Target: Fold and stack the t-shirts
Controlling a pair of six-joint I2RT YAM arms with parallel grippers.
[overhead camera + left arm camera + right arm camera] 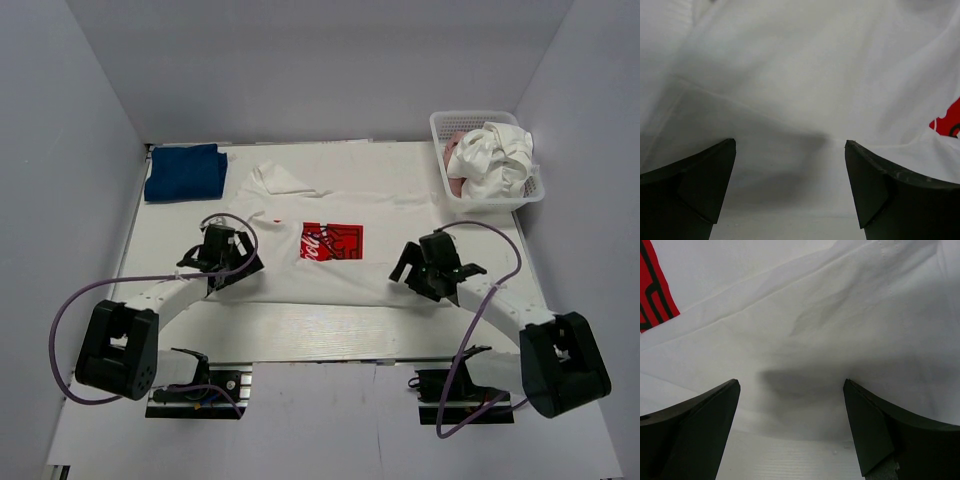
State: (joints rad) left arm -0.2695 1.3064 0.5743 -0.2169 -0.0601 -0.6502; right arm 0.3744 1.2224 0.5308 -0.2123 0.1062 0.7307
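Left fingers, right fingers both wide apart, empty, over white Coca-Cola tee partly folded on bench.

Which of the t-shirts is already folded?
The dark blue t-shirt, far left. The white t-shirt with the red print lies only partly folded; the other white t-shirt and the pink t-shirt are bunched in the mesh basket.

The white t-shirt with the red print is soft, matt cloth, lightly creased. Left of it, the dark blue t-shirt is matt cloth too. To its right, the basket is white plastic mesh holding a crumpled white cloth tee. The tabletop looks matt white and finely ribbed. The left tool and right tool have dull black fingers.
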